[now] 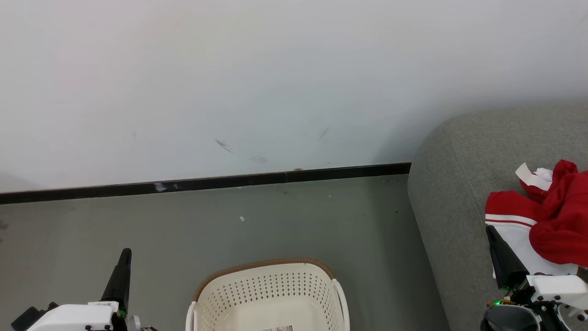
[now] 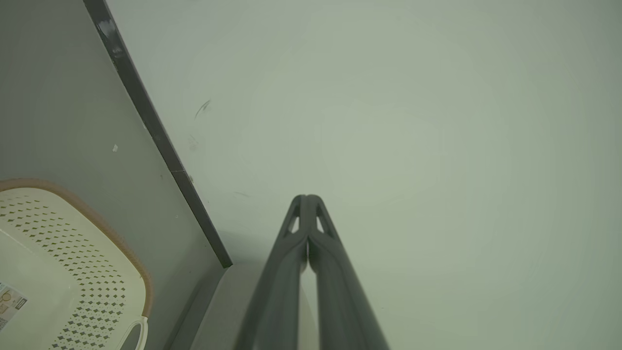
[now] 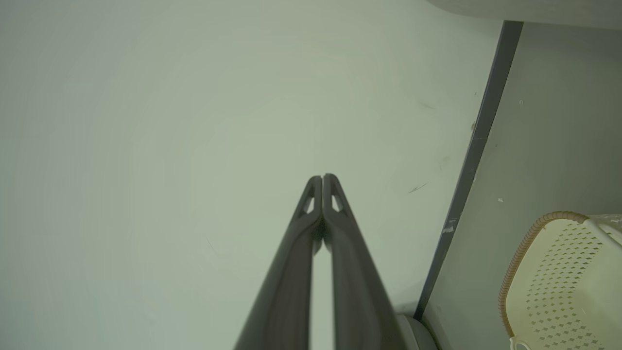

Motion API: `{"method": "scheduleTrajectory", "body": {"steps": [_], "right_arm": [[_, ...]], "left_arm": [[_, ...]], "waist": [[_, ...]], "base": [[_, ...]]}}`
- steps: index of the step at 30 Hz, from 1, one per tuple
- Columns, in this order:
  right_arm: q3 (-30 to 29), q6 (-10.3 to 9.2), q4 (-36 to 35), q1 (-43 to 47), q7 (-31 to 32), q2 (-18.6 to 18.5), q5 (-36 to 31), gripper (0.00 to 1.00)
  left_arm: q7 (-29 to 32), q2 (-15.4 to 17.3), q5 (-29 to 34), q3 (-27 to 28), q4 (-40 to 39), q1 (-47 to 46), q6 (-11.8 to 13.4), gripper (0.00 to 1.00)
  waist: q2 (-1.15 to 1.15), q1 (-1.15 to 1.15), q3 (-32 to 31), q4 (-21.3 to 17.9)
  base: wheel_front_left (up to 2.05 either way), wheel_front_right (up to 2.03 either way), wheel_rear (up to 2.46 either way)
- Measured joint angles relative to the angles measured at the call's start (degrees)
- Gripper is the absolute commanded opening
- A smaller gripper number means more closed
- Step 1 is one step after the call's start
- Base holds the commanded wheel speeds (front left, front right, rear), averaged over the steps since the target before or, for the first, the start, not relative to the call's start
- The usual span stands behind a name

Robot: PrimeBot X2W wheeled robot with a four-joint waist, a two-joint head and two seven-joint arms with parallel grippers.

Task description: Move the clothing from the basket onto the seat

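Note:
The clothing (image 1: 553, 220), red with white panels and stripe trim, lies bunched on the grey seat (image 1: 455, 202) at the right edge of the head view. The cream basket (image 1: 268, 294) with a brown rim stands on the floor at bottom centre; the part of its inside that shows holds nothing but a label. It also appears as the basket (image 2: 73, 272) in the left wrist view and the basket (image 3: 559, 272) in the right wrist view. My left gripper (image 1: 125, 253) is shut and empty, left of the basket. My right gripper (image 1: 490, 230) is shut and empty, just in front of the clothing. Both point toward the wall.
A pale wall with a black skirting strip (image 1: 206, 183) runs behind the grey floor (image 1: 294, 220). The seat's rounded end stands close to the basket's right side, with a strip of floor between them.

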Motion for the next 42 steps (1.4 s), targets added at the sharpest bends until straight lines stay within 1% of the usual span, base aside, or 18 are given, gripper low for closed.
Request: {"method": "scheduleTrajectory", "body": {"steps": [42], "right_arm": [[0.01,0.00,0.02,0.00,0.00,-0.03,0.00,0.00]], "left_arm": [[0.00,-0.09,0.00,0.04,0.20,0.00,-0.01,0.00]], "waist": [[0.00,-0.01,0.00,0.00]], "base": [[0.00,0.00,0.00]]}}
